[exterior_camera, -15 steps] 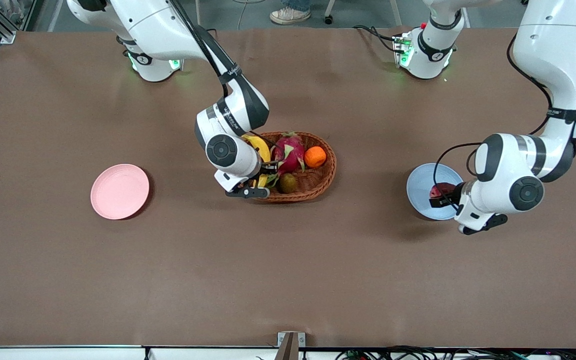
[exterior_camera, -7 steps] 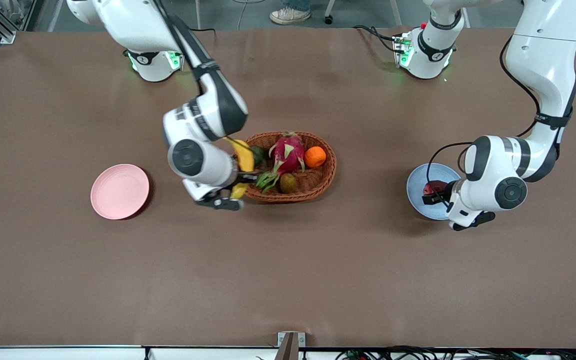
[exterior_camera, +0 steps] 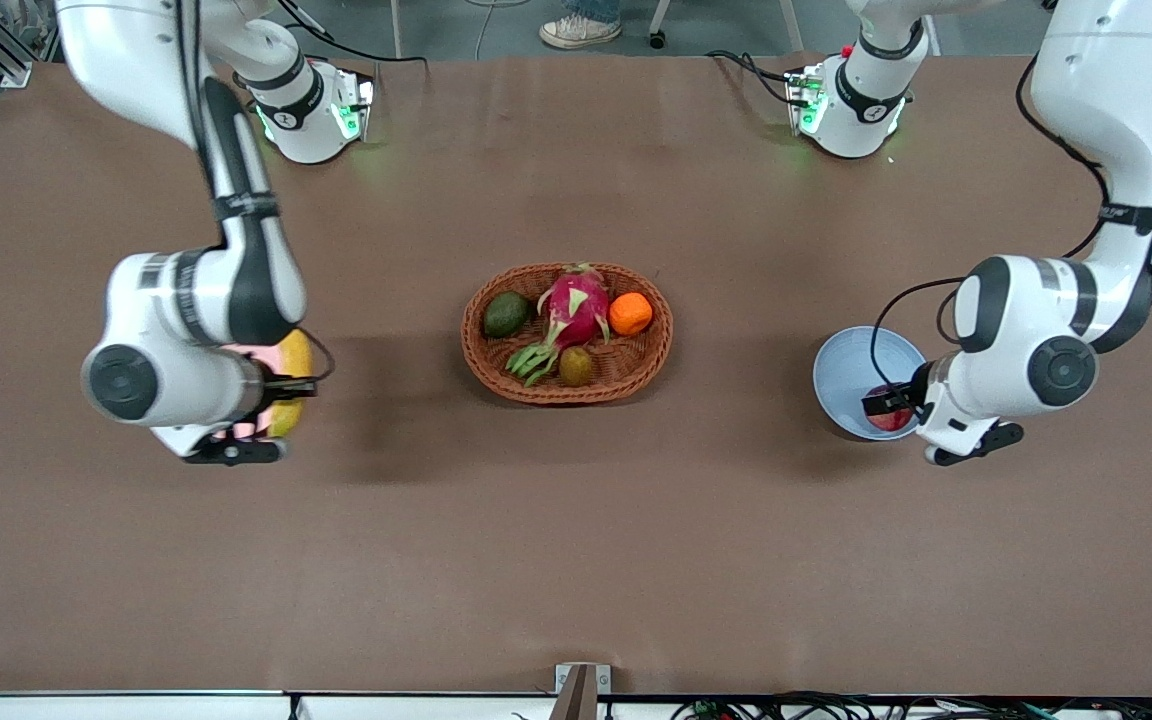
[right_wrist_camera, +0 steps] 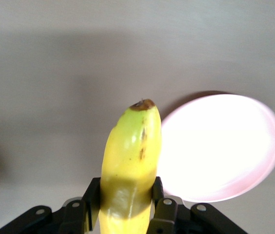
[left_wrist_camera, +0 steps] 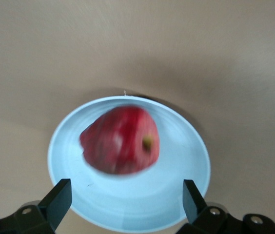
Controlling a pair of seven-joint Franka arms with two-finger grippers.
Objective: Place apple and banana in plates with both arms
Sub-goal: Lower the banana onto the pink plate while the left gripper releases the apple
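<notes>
The yellow banana [right_wrist_camera: 130,161] is clamped between my right gripper's [right_wrist_camera: 126,200] fingers, its dark tip pointing away from the wrist. In the front view this gripper [exterior_camera: 286,388] holds the banana [exterior_camera: 291,360] over the pale pink plate [right_wrist_camera: 220,146], which the arm mostly hides there. The dark red apple [left_wrist_camera: 120,141] lies on the light blue plate [left_wrist_camera: 127,209]. My left gripper [left_wrist_camera: 127,200] hangs open just above it, fingers apart on either side and not touching. In the front view the apple [exterior_camera: 891,420] sits at the blue plate's [exterior_camera: 846,370] near edge under the left gripper [exterior_camera: 886,403].
An oval wicker basket [exterior_camera: 636,375] stands mid-table between the plates. It holds a pink dragon fruit [exterior_camera: 576,305], an orange [exterior_camera: 629,313], a green avocado [exterior_camera: 506,314] and a small brown fruit [exterior_camera: 576,366].
My right arm lifted the banana out of the basket and swung it toward the right arm's end, over the pink plate. The left gripper shifted slightly over the blue plate; the apple now lies free.
</notes>
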